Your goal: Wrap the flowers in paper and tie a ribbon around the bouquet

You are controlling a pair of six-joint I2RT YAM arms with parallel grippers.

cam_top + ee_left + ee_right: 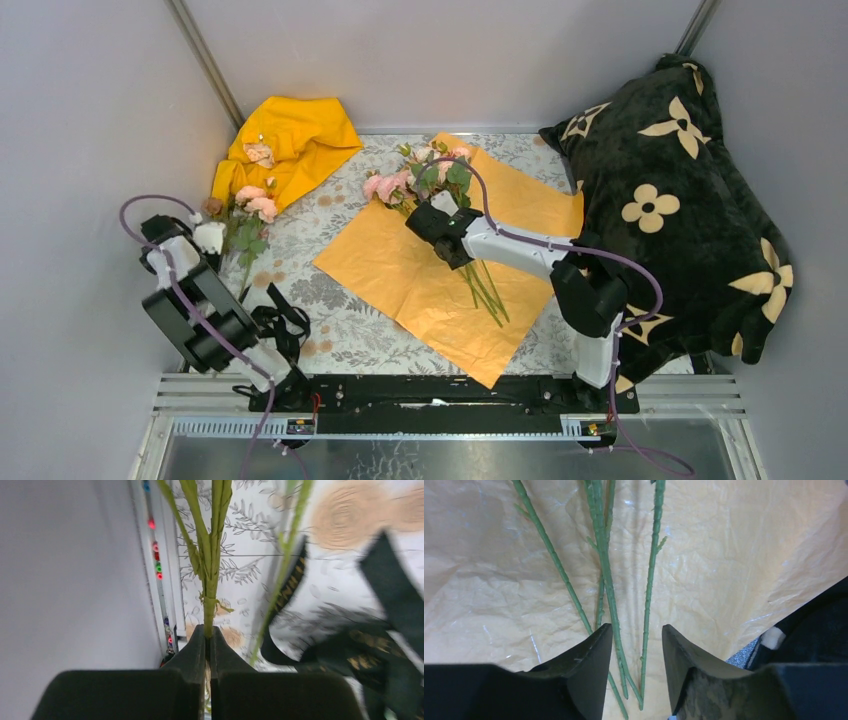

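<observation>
The orange paper (390, 270) lies flat mid-table. A bunch of pink flowers (420, 180) rests on its far corner, stems (606, 580) running down the sheet. My right gripper (445, 212) hovers over them. In the right wrist view it (636, 630) is open, with the stem ends lying loose on the paper between its jaws. A second bunch of flowers (252, 202) lies at the left. My left gripper (205, 235) is shut on its green stems (210, 590). The black ribbon (380, 645) with gold lettering lies crumpled beside them (280, 325).
A yellow cloth (290, 140) is bunched in the far left corner. A large black pillow (670, 200) with cream flower shapes fills the right side, touching the paper's edge. The grey wall (65, 580) stands close on the left gripper's left.
</observation>
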